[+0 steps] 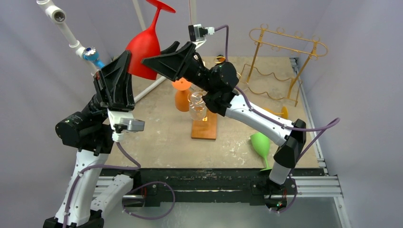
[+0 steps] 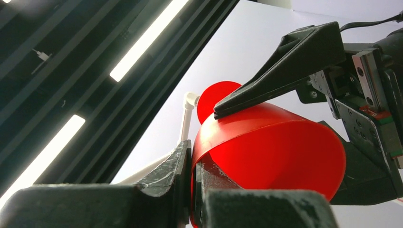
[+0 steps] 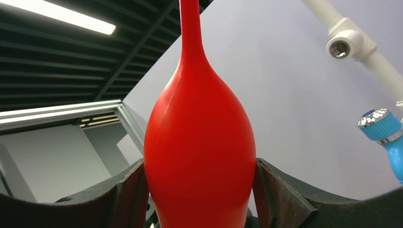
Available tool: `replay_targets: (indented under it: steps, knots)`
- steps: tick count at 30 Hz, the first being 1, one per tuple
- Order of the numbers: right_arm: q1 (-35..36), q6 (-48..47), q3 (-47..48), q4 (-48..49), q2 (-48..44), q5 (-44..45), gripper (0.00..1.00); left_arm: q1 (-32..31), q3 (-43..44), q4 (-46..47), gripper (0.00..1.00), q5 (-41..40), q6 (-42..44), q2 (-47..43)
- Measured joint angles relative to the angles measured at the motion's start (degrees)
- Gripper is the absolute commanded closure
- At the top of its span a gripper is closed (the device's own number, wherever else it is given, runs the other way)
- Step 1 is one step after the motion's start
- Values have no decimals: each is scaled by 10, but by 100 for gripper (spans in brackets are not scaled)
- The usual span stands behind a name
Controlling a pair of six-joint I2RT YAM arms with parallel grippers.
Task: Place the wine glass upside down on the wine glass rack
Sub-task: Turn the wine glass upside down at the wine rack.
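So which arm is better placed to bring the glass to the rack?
Right. The right jaws sit against both sides of the glass, and the rack stands on that side of the table. The left jaws only pinch the rim, farther from the rack.

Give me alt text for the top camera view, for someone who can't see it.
A red wine glass hangs upside down above the table, with the left gripper pinching its rim and the right gripper clasping its bowl from both sides. A gold wire rack stands at the table's far right.
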Motion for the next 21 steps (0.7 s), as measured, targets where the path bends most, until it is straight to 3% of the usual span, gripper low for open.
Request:
replay_targets:
  steps: [2,6,9,12,17,21]
  knots:
    - [-2,3,8,-1,6,-8,34,0,4,-14,90,-1,16,-2]
    - [-13,9,0,-6,1,-22,34,0,9,-53,31,0,45,-4]
    - [-37,-6,-33,-39,-30,-33,34,-2,14,-113,8,8,65,-3]
    - [-74,-43,-62,-114,-82,-45,33,-2,21,-173,0,5,81,-2]
    - [-131,-175,-73,-304,-211,-34,34,-3,33,-267,0,-2,93,1]
    - [-137,-288,-78,-444,-318,4,34,-3,53,-343,0,-12,87,7]
